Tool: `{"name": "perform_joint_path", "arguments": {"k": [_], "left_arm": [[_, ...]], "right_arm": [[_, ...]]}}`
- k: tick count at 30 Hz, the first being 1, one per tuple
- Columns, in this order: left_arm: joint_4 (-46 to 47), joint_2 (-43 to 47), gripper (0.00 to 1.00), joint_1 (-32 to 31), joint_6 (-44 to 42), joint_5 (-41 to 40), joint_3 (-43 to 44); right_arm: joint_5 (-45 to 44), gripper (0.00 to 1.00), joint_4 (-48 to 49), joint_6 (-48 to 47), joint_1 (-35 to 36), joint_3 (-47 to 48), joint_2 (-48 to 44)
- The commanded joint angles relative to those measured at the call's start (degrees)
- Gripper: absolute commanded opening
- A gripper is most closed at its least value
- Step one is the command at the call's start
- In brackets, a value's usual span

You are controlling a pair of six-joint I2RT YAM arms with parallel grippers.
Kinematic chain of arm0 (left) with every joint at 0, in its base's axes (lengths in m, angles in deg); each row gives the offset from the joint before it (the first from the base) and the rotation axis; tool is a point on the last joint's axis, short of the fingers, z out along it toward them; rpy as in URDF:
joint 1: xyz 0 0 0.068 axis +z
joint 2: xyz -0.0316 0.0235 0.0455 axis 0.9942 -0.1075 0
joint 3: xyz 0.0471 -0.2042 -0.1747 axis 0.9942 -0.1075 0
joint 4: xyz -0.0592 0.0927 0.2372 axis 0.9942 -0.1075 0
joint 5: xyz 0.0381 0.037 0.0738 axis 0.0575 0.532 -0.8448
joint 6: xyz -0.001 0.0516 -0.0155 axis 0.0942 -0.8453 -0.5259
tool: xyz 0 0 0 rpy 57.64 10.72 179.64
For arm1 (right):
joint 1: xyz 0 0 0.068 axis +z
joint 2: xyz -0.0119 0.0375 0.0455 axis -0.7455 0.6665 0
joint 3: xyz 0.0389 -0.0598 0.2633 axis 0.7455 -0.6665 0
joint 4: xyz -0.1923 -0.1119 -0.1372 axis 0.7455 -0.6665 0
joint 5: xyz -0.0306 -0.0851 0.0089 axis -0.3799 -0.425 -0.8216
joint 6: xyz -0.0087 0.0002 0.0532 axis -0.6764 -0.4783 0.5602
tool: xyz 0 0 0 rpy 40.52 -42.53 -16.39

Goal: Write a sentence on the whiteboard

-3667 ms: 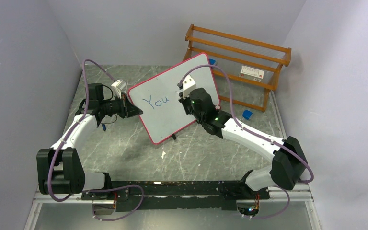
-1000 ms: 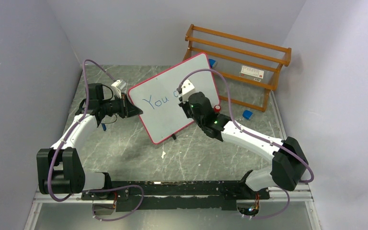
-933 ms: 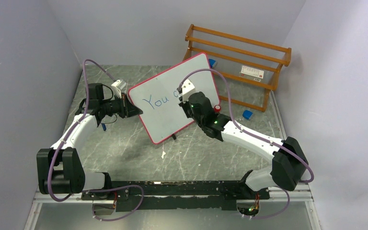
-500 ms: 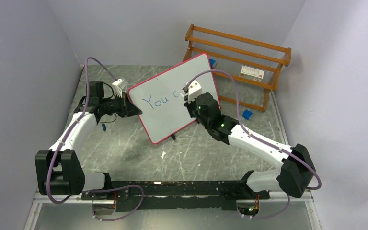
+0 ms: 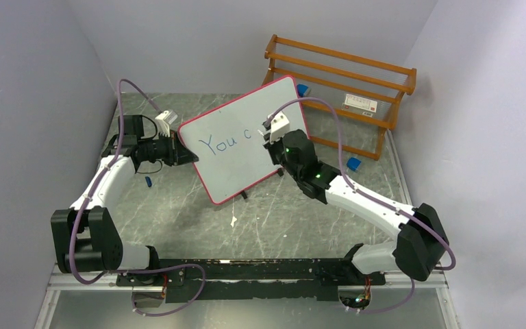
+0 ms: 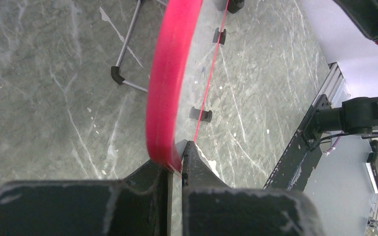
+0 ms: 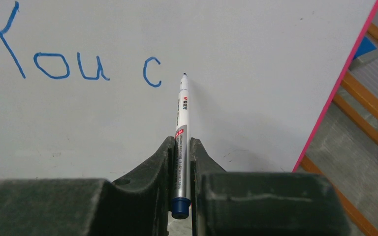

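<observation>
The whiteboard stands tilted on the marble table, white with a pink-red frame. The sentence reads "You c" in blue; it also shows in the right wrist view. My left gripper is shut on the board's left edge; in the left wrist view the pink frame sits between the jaws. My right gripper is shut on a white marker with a blue end. Its tip is at the board just right of the "c"; I cannot tell whether it touches.
A wooden rack stands behind the board at the back right. A small blue piece lies near the rack's foot. A blue object lies under my left arm. Grey walls close both sides.
A blue "c" has appeared after "You". My right gripper moved right and lifted off the letter. The left arm shifted the board slightly left.
</observation>
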Motion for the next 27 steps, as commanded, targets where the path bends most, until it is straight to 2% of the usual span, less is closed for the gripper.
{"name": "perform_joint_path", "arguments": {"k": [1, 27], "left_arm": [[0.2, -1.1, 0.05, 1.5, -5.5, -9.1, 0.1], [1.0, -0.6, 0.05, 1.5, -4.8, -8.7, -0.3]], "right_arm": [[1.2, 0.0, 1.9, -1.0, -0.3, 0.4, 2.1], [-0.2, 0.0, 3.6, -1.5, -0.2, 2.3, 3.5]]}}
